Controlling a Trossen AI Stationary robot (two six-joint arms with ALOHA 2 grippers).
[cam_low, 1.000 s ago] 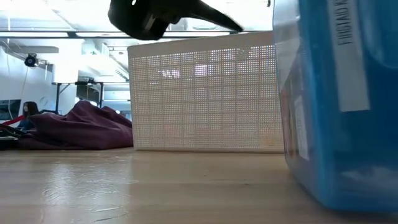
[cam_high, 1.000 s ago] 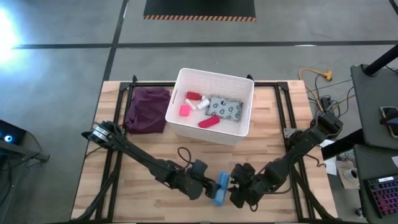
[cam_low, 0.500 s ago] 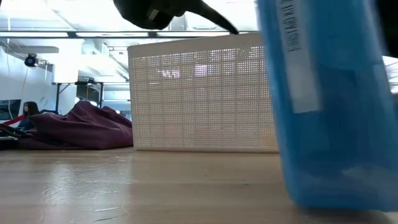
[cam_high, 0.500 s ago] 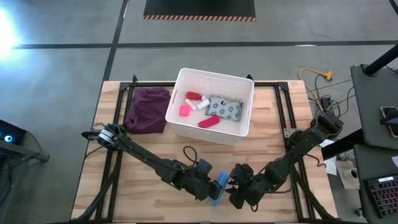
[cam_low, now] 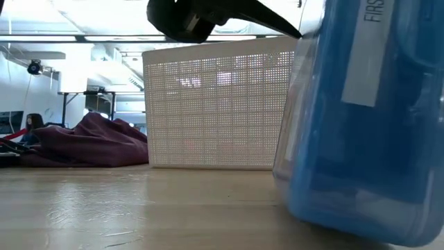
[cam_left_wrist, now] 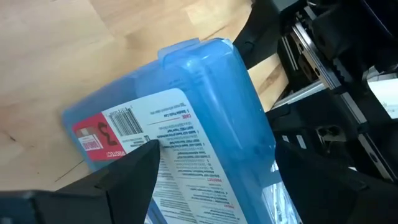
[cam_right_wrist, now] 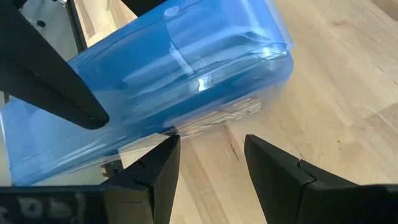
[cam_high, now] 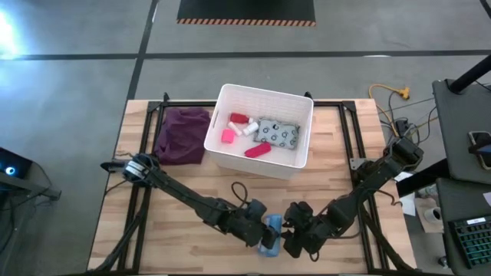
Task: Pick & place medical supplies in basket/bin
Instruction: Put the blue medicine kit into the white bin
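1. Blue plastic first-aid box (cam_high: 271,232) stands tilted on the wooden table (cam_high: 192,184), well in front of the white bin (cam_high: 263,165) — between both grippers.
2. Left gripper (cam_high: 259,227) reaches for the box, fingers (cam_left_wrist: 127,171) spread around it.
3. Right gripper (cam_high: 289,232) sits just beside the box, fingers (cam_right_wrist: 158,165) apart.
4. Inside the bin: pink cube (cam_high: 228,136), red tube (cam_high: 257,150), patterned packet (cam_high: 278,133).
5. Purple cloth (cam_high: 182,135) lies left of the bin.

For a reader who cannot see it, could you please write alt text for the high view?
Seen from above, the left gripper and the right gripper meet at a blue first-aid box near the wooden table's front edge. Farther back, a white bin holds several small supplies, with a purple cloth beside it.
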